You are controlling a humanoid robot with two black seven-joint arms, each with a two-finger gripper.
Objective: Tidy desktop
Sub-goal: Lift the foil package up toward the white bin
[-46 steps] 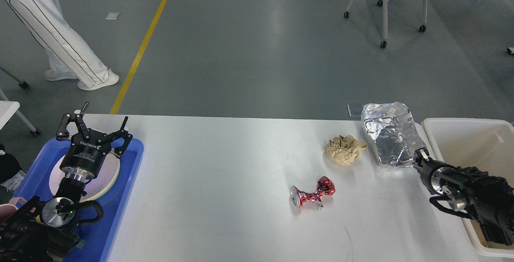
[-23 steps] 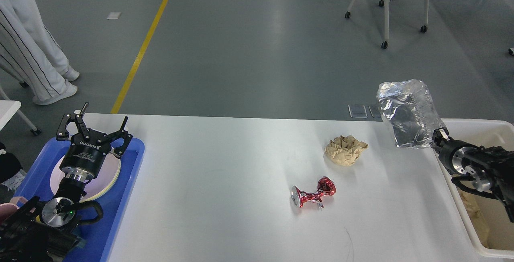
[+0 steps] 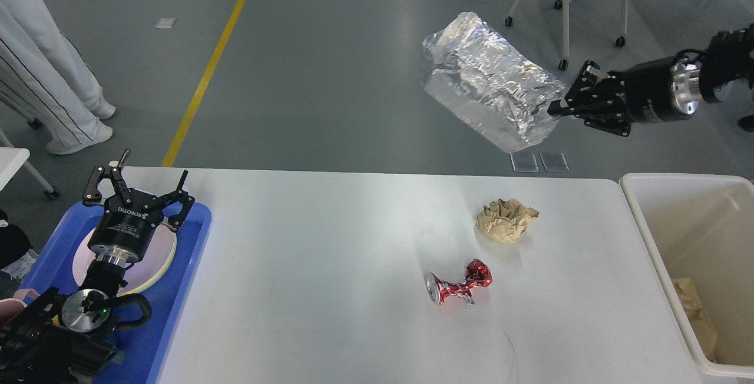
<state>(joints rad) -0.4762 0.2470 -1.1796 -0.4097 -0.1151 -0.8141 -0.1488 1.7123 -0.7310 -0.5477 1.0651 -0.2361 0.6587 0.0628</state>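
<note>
Left gripper (image 3: pixel 136 186) spread wide, empty, over blue tray (image 3: pixel 188 266) at desktop's (image 3: pixel 330 266) left edge. Crushed red can (image 3: pixel 459 287) and paper wad (image 3: pixel 505 219) lie mid-desktop. Right gripper (image 3: pixel 556 107) pinches foil bag (image 3: pixel 486 80) high above the far edge.

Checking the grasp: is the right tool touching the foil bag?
Touching. The head view shows the right tool pinching the foil bag's edge, holding it aloft.

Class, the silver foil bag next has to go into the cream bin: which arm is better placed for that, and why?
Right. The right claw already grips the foil bag in the air on the cream bin's side; the left claw hovers open over the blue tray.
</note>
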